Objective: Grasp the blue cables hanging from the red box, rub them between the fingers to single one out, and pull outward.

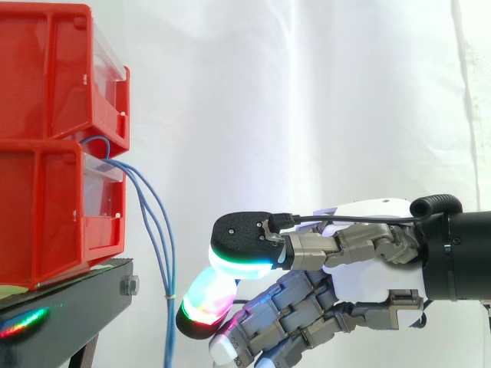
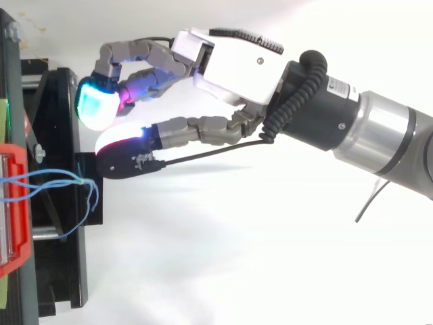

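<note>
1. The hand (image 1: 364, 282) is reaching in from the right in the side view, with its fingers stretching leftward toward the red bins.
2. Its fingers are curled toward the thumb, with the fingertip pads close together, and they are holding nothing.
3. The fingertip pads (image 1: 242, 259) are glowing green, cyan, red and white; in the top view one pad (image 2: 95, 103) is glowing cyan.
4. The blue cables (image 1: 170, 308) are coming out from between the upper red bin (image 1: 46, 77) and the lower red bin (image 1: 46, 218), then arching outward and hanging down past the edge of the black stand (image 1: 73, 299).
5. A small yellowish band (image 1: 170, 295) is binding the strands together low down.
6. In the side view the lowest glowing pad is hovering just beside the hanging cables, to their right, and a narrow gap is showing between them.
7. In the top view the blue cables (image 2: 67, 177) are running from the red bin at the left edge out over the stand, and the dark fingertip is sitting near their outer end without touching them.
8. A white curtain (image 1: 307, 92) is hanging behind everything.
</note>
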Controlling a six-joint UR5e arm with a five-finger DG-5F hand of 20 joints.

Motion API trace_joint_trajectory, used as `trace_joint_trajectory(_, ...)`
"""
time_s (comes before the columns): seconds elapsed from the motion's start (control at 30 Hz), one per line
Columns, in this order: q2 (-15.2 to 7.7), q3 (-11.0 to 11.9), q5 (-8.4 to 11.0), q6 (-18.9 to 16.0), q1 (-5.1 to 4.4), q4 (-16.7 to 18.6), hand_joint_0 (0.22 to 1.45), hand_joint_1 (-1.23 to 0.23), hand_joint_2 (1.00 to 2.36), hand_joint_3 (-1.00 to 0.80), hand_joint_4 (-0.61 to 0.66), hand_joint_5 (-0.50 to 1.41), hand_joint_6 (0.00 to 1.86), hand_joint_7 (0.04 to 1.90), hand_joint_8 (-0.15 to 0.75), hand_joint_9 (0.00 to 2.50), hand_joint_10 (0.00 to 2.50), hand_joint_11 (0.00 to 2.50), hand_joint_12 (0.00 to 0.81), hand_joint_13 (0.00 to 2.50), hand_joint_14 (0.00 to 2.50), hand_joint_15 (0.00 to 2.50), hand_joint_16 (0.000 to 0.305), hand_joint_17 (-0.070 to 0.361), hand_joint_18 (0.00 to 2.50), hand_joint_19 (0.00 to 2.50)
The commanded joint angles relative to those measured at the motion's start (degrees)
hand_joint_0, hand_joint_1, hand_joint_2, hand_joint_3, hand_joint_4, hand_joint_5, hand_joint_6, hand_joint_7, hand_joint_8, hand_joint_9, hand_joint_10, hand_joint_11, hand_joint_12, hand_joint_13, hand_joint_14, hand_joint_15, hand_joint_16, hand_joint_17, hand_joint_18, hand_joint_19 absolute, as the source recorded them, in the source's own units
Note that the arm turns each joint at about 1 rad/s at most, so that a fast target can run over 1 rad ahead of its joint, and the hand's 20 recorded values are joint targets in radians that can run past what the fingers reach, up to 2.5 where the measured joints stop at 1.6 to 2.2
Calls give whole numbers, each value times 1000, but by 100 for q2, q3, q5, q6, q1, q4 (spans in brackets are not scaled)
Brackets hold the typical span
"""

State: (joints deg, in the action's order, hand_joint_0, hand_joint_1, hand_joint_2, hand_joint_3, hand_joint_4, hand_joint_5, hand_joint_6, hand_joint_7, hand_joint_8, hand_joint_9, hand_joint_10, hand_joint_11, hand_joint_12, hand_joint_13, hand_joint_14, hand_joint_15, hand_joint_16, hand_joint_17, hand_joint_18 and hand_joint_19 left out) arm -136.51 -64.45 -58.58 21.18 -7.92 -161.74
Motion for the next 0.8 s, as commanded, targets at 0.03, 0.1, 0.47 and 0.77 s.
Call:
trace_joint_trajectory(0.03, 1, 3, 40, 9, -17, 2, 532, -620, 1003, -460, 269, -97, 501, 1227, 315, 831, 11, 418, 381, 690, 15, 425, 49, 110, 648, 600)
trace_joint_trajectory(0.1, 1, -6, 31, 0, -26, 2, 532, -625, 1003, -464, 281, -98, 501, 1216, 312, 829, 11, 414, 381, 691, 14, 426, 49, 110, 648, 596)
trace_joint_trajectory(0.47, -368, 3, -109, -140, -34, 653, 513, -609, 1002, -475, 334, -112, 503, 1015, 309, 809, 9, 320, 385, 686, 13, 405, 50, 113, 647, 591)
trace_joint_trajectory(0.77, -719, 3, -250, -580, -96, 1505, 511, -606, 1002, -476, 339, -114, 503, 1010, 315, 813, 9, 330, 387, 684, 13, 412, 50, 113, 646, 593)
